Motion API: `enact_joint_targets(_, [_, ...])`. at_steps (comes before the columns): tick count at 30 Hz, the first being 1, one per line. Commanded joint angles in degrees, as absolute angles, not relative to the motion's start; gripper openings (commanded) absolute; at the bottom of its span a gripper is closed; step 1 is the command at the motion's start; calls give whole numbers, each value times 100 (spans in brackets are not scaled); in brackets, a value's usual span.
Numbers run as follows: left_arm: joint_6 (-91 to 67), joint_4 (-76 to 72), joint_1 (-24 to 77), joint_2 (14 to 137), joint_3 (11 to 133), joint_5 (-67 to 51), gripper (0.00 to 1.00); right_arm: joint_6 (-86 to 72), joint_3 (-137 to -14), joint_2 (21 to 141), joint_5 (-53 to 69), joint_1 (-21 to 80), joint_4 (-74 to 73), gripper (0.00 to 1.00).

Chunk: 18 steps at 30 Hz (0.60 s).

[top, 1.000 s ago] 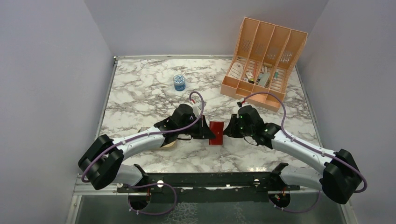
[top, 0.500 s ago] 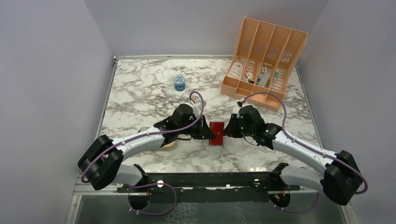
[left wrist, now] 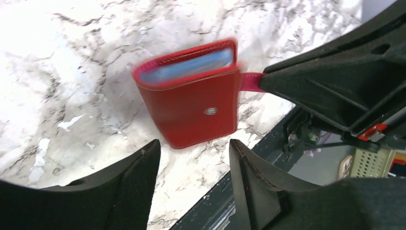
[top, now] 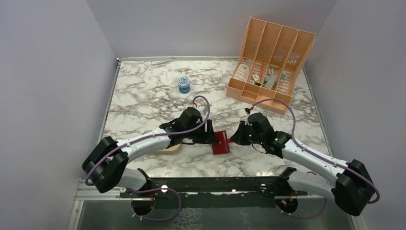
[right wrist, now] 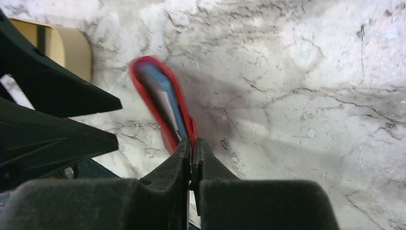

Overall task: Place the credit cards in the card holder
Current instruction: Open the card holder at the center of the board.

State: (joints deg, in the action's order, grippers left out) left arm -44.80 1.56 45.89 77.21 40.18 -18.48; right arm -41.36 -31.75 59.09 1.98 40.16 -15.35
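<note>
The card holder [top: 220, 142] is a dark red folding case with a small snap and pale blue pockets [left wrist: 191, 105]. It hangs above the marble between my two grippers. My right gripper [right wrist: 193, 143] is shut on its thin red strap [left wrist: 250, 81] and holds it from the right [top: 233, 138]. My left gripper [left wrist: 191, 153] is open just to the left of the case [top: 213, 136], fingers apart and touching nothing. The case [right wrist: 163, 100] gapes slightly at its top and looks blurred. The credit cards are hidden from view.
A shallow tan tray [top: 170, 149] lies under my left forearm, seen also in the right wrist view [right wrist: 72, 50]. A small blue round tin [top: 184, 84] stands further back. A peach slotted organizer [top: 270, 62] fills the back right. The table's near edge [left wrist: 249, 191] lies close below the case.
My left gripper has opened and let go of the card holder. My right gripper has shut on its strap, and the case has shifted slightly toward the near edge and tilted.
</note>
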Motion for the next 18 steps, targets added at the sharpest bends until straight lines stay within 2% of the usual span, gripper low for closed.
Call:
enact_joint_targets(1, [-4211, 872, 4599, 7861, 4335, -1148, 60, -4208, -3041, 6143, 395, 4025, -1415, 1])
enact_joint_targets(8, [-4089, 901, 4612, 7742, 4367, -1221, 72, -4279, -3200, 6038, 693, 4025, -1296, 1])
enact_joint_targets(18, [-4096, 505, 4614, 7655, 4327, -1604, 75, -4297, -3437, 6067, 922, 4025, -1209, 1])
